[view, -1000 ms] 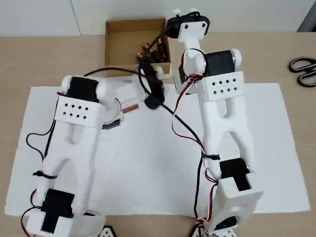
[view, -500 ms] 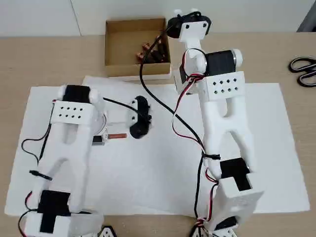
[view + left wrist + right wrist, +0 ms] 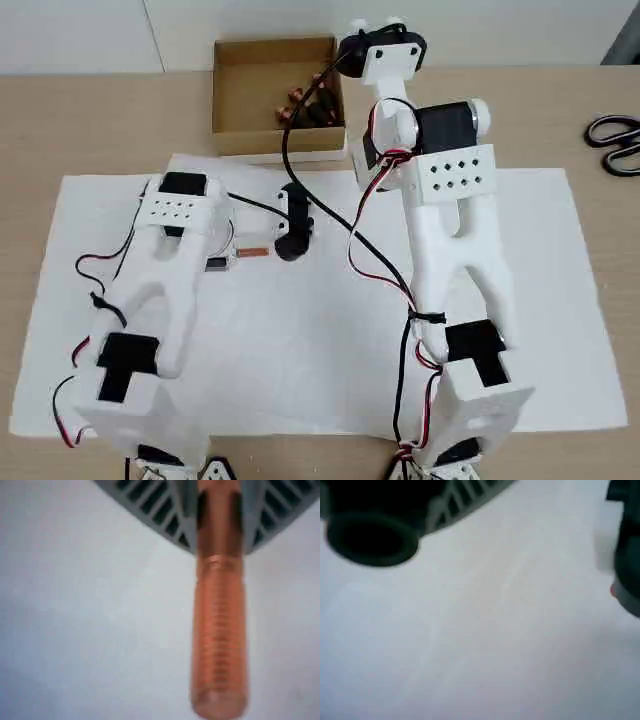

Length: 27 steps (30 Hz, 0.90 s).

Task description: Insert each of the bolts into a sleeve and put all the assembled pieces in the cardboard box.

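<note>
Left claw [image 3: 234, 259] is clamped on a copper bolt [image 3: 252, 254]. In the left wrist view the grey ribbed jaws of this claw [image 3: 218, 530] close on either side of the smooth upper part of the bolt [image 3: 218, 630], and the threaded shaft projects free beyond them.

In the high view the bolt points toward 3 o'clock from the claw, over the white paper sheet [image 3: 300, 350] spread on the tabletop [image 3: 60, 110]. Whether the bolt touches the sheet cannot be told.

Right claw [image 3: 385, 50] sits at the 3 o'clock side of the cardboard box [image 3: 232, 95]. Its state cannot be told.

The box stands at 12 o'clock from the left claw, well apart from it. Assembled pieces [image 3: 308, 106] lie against its 3 o'clock wall.

Scissors [image 3: 615, 140] lie on the tabletop at the far 3 o'clock edge.
</note>
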Each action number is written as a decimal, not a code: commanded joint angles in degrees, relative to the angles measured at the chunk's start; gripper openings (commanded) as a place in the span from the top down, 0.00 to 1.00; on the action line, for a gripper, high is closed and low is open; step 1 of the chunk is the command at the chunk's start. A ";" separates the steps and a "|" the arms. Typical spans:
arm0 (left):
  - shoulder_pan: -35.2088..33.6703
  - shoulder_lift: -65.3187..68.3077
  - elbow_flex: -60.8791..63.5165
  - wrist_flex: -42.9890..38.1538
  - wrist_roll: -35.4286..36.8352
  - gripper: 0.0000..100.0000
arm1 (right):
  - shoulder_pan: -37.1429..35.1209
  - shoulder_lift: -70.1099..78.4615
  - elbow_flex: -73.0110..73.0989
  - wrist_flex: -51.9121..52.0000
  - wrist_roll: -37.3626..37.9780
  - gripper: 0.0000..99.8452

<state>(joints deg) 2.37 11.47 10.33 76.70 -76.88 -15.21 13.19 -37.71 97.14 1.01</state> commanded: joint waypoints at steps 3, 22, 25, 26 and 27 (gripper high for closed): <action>0.97 3.25 -8.13 2.81 -25.93 0.99 | -0.04 -3.82 -0.26 -0.57 0.35 1.00; 2.11 7.38 -16.31 10.02 -22.24 0.82 | -1.54 -3.74 -0.26 -0.92 0.53 1.00; 1.85 7.56 -20.62 10.37 -14.33 0.82 | -1.45 -3.74 -0.26 -0.92 0.53 1.00; 1.67 7.47 -21.76 10.46 -11.16 0.82 | -1.45 -3.74 -0.26 -0.92 0.53 1.00; 1.67 7.38 -22.90 10.73 -8.35 0.82 | -1.45 -3.74 -0.26 -0.92 0.53 1.00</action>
<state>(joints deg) 3.78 19.91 -7.96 86.46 -77.32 -16.79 13.19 -37.71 97.14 1.01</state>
